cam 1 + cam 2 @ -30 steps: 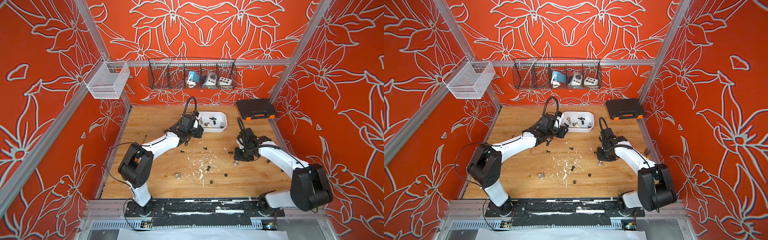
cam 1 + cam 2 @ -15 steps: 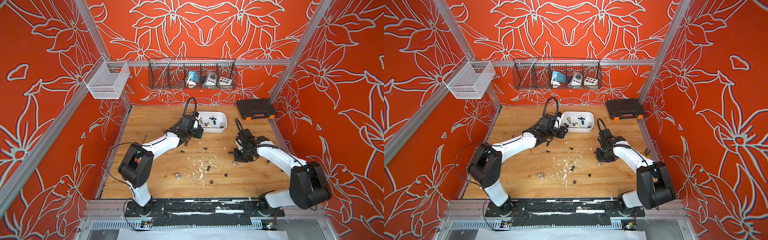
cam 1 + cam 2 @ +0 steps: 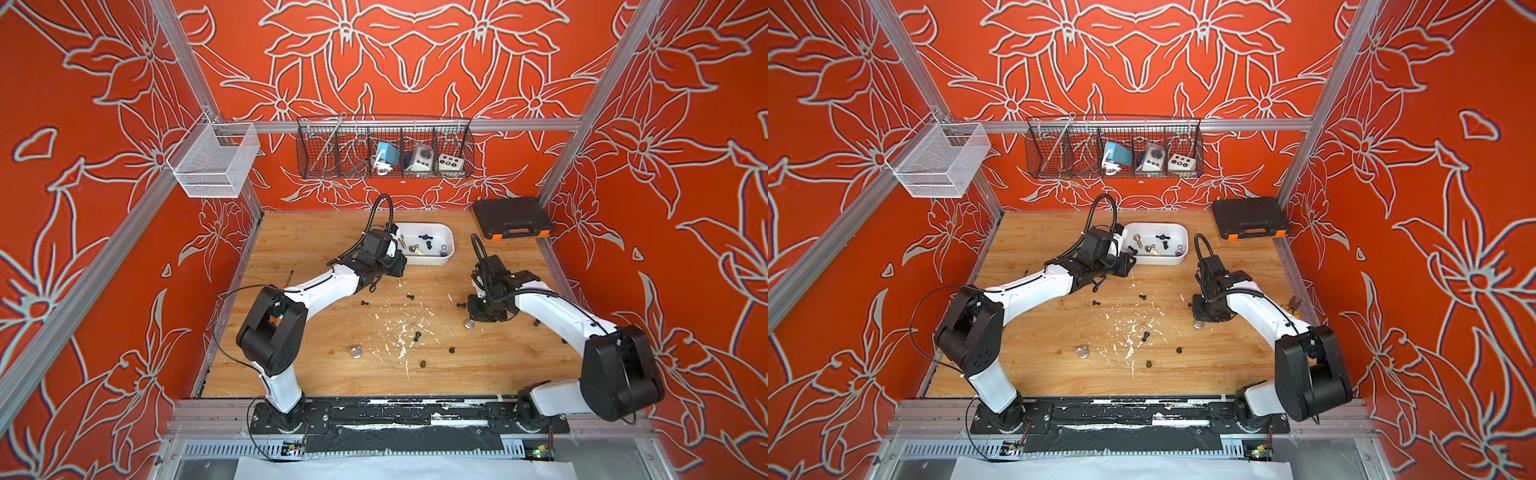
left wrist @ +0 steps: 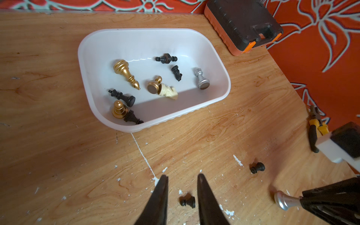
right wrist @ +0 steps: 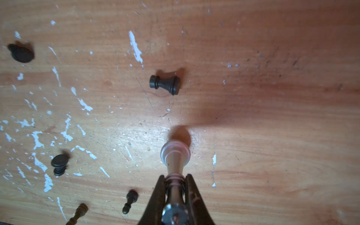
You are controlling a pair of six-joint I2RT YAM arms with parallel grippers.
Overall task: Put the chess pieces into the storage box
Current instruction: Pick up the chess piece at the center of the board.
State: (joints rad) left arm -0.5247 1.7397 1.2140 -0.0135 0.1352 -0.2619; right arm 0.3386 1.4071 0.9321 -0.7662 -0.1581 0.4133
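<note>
Right gripper (image 5: 174,182) is clamped tight on the neck of a silver piece (image 5: 175,154), with the base end sticking out ahead of the fingertips over bare wood. Whether that base touches the table (image 3: 316,374) I cannot tell. Just ahead of it a black piece (image 5: 165,84) lies on its side, and more small black ones are tipped over among the white flecks (image 5: 37,139). A second silver piece (image 3: 355,352) sits apart, toward the front edge.

Storage box (image 3: 446,254) is at the back centre of the table, well apart from the right gripper. It holds gold, cream, silver and black pieces, most lying down, and a gold pawn (image 4: 117,109) looks upright in one corner.

Left gripper (image 4: 182,176) hangs just beside the box's near corner, jaws apart with nothing between them. A black pawn (image 4: 188,201) lies on the wood below the gap. Left arm (image 3: 328,286) stretches diagonally from its front base, forearm long and low. Right arm (image 3: 552,311) reaches inward from its own front base, wrist folded down and fingers pointing at the table. Black case (image 3: 511,216) rests in the back right corner.
</note>
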